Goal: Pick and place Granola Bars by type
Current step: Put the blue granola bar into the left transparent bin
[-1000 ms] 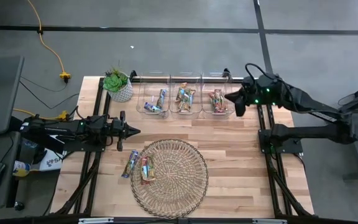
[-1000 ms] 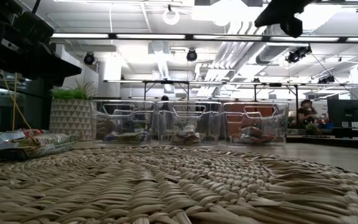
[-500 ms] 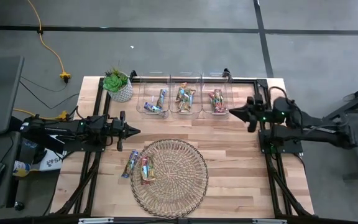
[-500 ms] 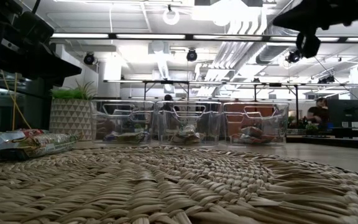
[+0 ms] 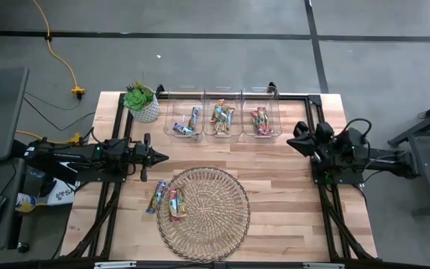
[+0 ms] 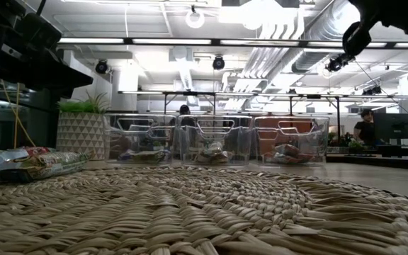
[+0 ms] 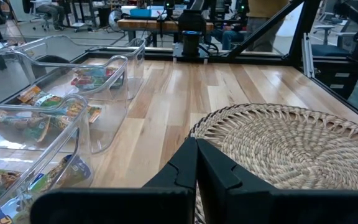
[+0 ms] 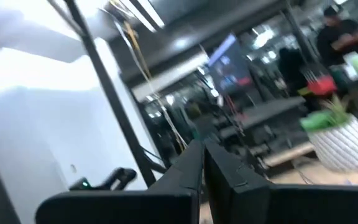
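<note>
The left gripper rests with its fingers pressed together and empty, just off the left rim of the wicker mat. Three granola bars lie below and slightly ahead of its tip, one on the bare wood, two side by side on the mat. Further ahead of that gripper, three clear bins hold the bars already sorted by type. The right gripper has withdrawn: a second ago it hung beside the rightmost bin; now it sits folded back at the table's right edge, fingers together and holding nothing, with the bins ahead of and to one side of its tip. Judgement: the right arm has completed its placement and is parking. Three bars remain unsorted, all nearest the left gripper.
</note>
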### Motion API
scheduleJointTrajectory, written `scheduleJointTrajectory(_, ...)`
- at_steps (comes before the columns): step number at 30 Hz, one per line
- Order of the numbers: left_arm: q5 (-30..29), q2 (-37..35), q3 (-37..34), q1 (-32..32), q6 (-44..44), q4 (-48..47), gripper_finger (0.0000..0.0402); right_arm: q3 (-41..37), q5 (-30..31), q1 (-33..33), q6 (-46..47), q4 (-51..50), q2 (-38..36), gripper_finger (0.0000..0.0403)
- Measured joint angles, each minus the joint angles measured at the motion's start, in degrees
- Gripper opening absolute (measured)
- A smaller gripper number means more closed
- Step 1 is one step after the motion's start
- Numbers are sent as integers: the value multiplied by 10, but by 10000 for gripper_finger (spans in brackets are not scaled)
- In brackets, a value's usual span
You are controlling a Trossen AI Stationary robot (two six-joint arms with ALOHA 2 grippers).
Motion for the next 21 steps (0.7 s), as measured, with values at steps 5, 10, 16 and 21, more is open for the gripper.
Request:
scheduleJointTrajectory(5, 0, 0, 0, 0, 0, 0, 1, -68, 40, 26, -7, 106, -2, 0)
scheduleJointTrajectory(10, 1, 0, 0, 0, 0, 0, 1, -94, 55, 43, -17, 137, -3, 0)
scheduleJointTrajectory(16, 1, 0, 0, 0, 0, 0, 1, -95, 49, 45, -48, 126, -3, 0)
scheduleJointTrajectory(21, 1, 0, 0, 0, 0, 0, 1, -95, 48, 45, -60, 75, -3, 0)
